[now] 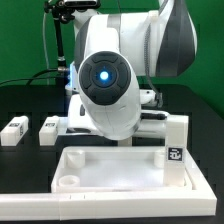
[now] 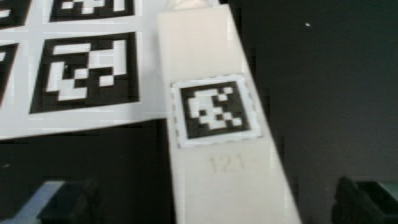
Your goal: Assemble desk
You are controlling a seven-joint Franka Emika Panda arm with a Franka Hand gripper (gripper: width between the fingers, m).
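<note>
Above a tagged leg (image 2: 210,60) beside the marker board (image 2: 71,75), pincer (image 2: 205,205) downward and apart.

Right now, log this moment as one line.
gripper: open, astride lying leg | lying leg: beside marker board, ungrasped | panel: upright leg at corner

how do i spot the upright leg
Find the big white desk panel in the foreground. At its near corner on the exterior view's right stands the upright leg. Two other legs lie flat on the black table, off the panel.
</note>
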